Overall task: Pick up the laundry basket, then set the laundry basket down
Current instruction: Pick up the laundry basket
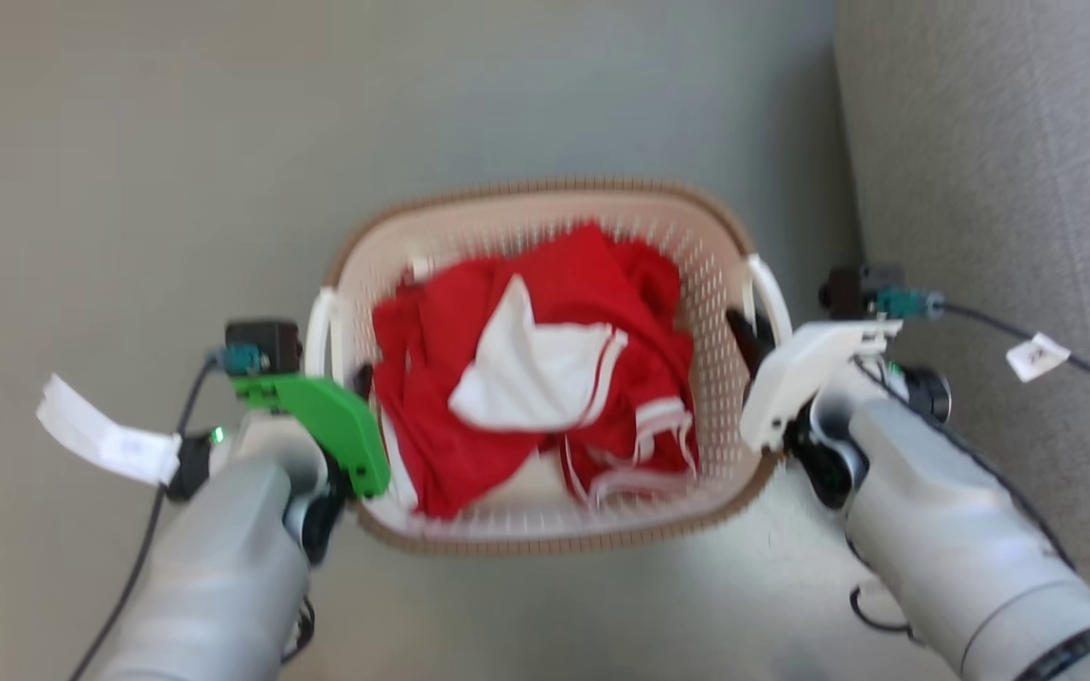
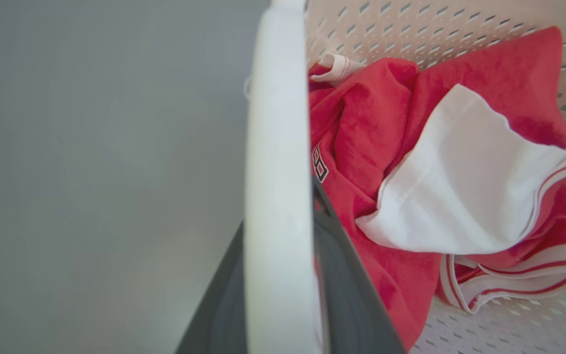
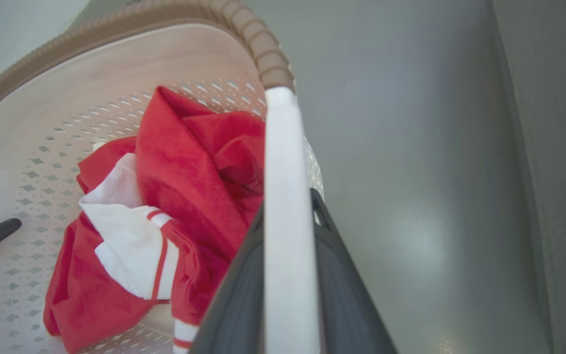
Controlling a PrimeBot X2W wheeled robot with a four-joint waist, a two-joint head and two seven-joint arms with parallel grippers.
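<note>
Holding anything yet?
— Your left gripper and right gripper each clamp a white side handle of the cream-white perforated plastic laundry basket, over the grey floor. Stiff, light, I judge; red-and-white clothes inside may shift. Mind the grey upholstered furniture just right.

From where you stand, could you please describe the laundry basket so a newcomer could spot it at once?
Look at the grey floor left of the grey fabric surface. The laundry basket is there: cream, perforated, brown-rimmed, the only thing holding red-and-white clothing.
</note>
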